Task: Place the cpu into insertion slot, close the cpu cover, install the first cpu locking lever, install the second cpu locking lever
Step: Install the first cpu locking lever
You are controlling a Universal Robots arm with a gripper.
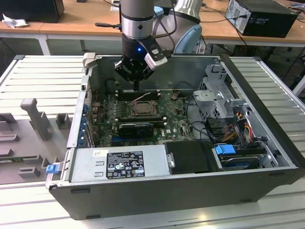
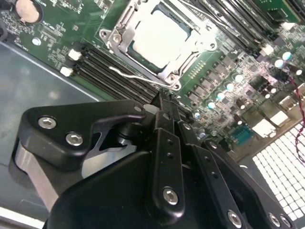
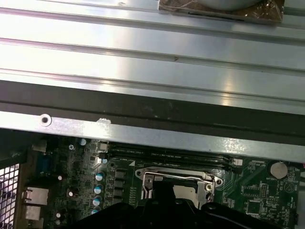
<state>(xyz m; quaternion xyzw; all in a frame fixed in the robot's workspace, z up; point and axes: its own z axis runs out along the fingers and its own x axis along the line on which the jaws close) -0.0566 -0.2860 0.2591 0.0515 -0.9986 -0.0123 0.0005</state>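
Silvery cpu cover sat closed over the cpu, seated in the insertion slot | wire lever alongside slot looked unlatched, so lever steps likely pending | tool narrow, fingers together, empty, just beside slot

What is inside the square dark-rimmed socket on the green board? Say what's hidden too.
A pale flat square cpu lies in the insertion slot, showing through the window of the thin silvery cpu cover. That frame hides the chip's edges; the chip hides the slot's floor.
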